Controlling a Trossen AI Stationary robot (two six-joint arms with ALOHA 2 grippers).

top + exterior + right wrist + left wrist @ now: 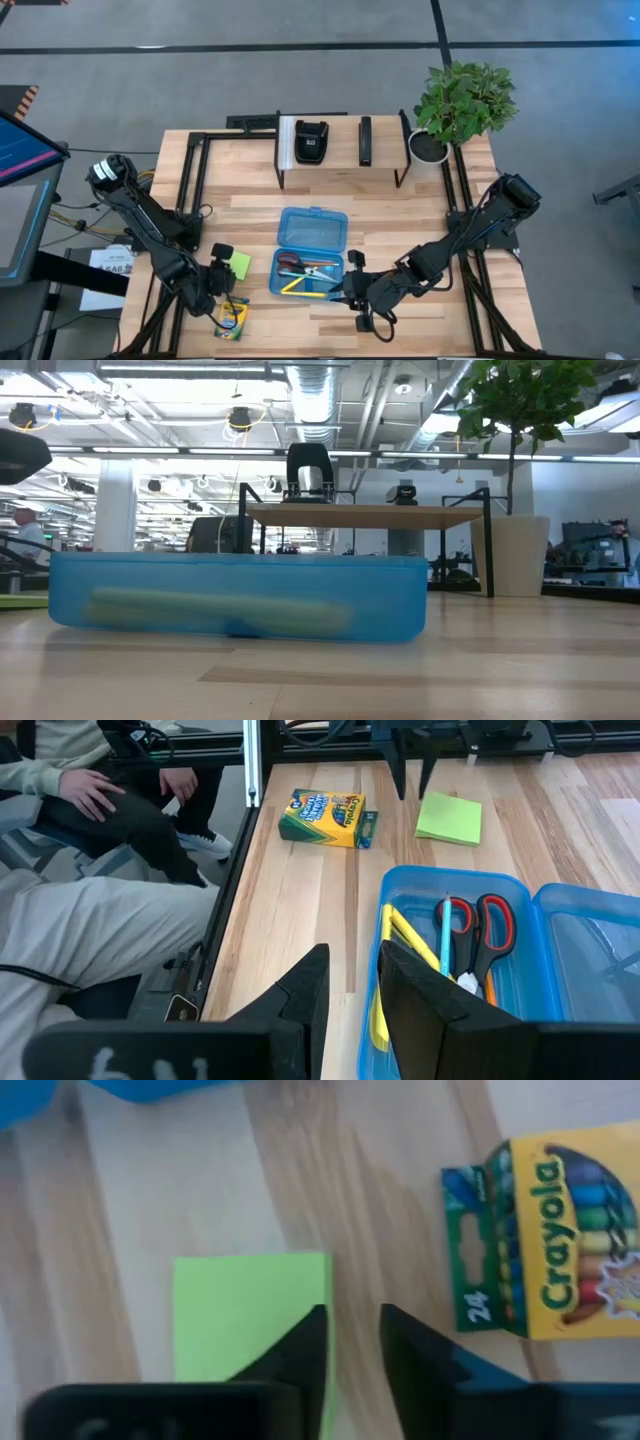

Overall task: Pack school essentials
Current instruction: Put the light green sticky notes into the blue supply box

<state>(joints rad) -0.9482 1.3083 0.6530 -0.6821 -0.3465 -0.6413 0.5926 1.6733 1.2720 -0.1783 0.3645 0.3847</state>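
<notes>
The translucent blue case [310,250] lies open at mid-table. Its tray [470,970] holds red-handled scissors [480,925], yellow pencils [405,935] and a teal pen [445,935]. The green sticky-note pad [245,1315] and the crayon box [555,1230] lie flat on the table left of the case. My left gripper [353,1330] hangs above the pad's edge, between pad and crayon box, its fingers close together with only a slit. My right gripper [352,970] hangs over the tray's right rim, fingers equally close, holding nothing. The eraser and highlighter do not show.
A black metal rack with black devices [340,150] stands at the far edge, with a potted plant [462,105] at the far right. Seated people are beyond the table's near edge. The low view shows the case's wall [240,595].
</notes>
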